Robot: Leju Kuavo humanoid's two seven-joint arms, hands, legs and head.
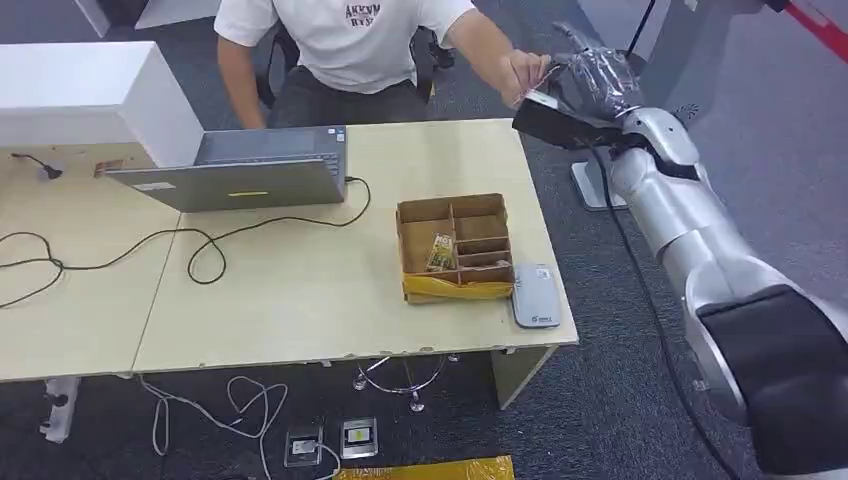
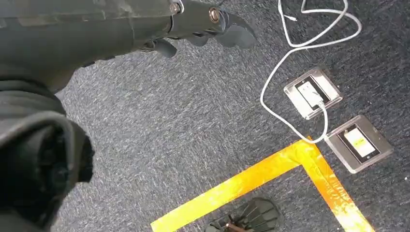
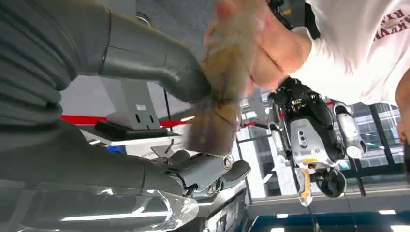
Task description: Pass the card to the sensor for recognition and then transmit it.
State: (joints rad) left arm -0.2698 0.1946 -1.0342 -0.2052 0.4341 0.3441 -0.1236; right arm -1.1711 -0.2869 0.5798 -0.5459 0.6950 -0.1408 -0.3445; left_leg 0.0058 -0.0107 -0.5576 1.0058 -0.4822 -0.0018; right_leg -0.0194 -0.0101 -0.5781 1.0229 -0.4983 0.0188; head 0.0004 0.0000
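card: (image 3: 225, 96) blurred, pinched by right hand (image 1: 590, 85), person's hand (image 1: 525, 75) gripping its far end
left hand: (image 2: 203, 24) hanging above floor, fingers apart, holding nothing

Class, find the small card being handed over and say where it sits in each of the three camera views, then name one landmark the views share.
Head view: the small card is at upper right, between the robot's right hand and the person's hand.
Left wrist view: not in it.
Right wrist view: the blurred card is at centre, against the thick grey thumb.
Shared landmark: the dark carpeted floor.
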